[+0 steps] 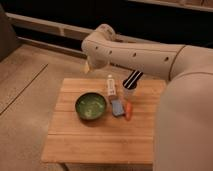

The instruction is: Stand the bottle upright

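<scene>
Still on its side, cap toward the table's back edge: the bottle [110, 86]; gripper [88, 67] up-left of it, fingers apart, empty.

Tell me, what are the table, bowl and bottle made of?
Table: wood, matt; plank seams show. Bowl: glossy green, ceramic or plastic; it glints. Bottle: whitish, opaque, probably plastic. The gripper hangs by the table's far left corner, away from the bottle.

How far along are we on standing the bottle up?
Not done yet: the bottle lies on its side on the wooden table, beside the white cup. In hand: nothing; the end effector hangs open past the table's back edge, left of the bottle and apart from it. Left: grasping the bottle and standing it up.
</scene>
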You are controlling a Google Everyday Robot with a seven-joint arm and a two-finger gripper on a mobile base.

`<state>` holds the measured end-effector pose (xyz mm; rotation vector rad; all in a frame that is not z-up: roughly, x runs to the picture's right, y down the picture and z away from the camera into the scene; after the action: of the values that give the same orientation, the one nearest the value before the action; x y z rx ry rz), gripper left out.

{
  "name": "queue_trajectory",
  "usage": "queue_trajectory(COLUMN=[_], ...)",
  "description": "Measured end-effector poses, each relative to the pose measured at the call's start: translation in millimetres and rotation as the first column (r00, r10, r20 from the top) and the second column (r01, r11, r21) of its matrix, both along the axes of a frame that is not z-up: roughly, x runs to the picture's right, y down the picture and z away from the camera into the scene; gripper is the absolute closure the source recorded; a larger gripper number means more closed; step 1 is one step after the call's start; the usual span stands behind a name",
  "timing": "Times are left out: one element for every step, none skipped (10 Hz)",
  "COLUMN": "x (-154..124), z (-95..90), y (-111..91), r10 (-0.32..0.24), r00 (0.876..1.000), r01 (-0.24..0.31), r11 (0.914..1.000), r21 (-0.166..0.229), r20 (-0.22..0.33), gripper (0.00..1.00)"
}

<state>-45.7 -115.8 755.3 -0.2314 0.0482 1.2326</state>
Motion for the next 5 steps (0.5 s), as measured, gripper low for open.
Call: queue_trajectory(x=[-1, 4, 15, 29, 44], z=[11.0, 22.5, 41.7, 56.9, 70.1], y=[-10, -16, -22, -26, -27], r10=[-0.024, -0.022, 0.003, 0.037, 0.077], r00=[1.000, 0.999, 0.998, 0.996, 0.993], r01=[0.024, 0.020, -0.006, -0.042, -0.083], r11=[0.9994, 0.9991, 0.9986, 0.9973, 0.9945], r21=[0.026, 0.038, 0.052, 0.060, 0.064], r20=[0.018, 0.037, 0.067, 0.080, 0.086], gripper=[0.35, 0.35, 0.35, 0.35, 0.35])
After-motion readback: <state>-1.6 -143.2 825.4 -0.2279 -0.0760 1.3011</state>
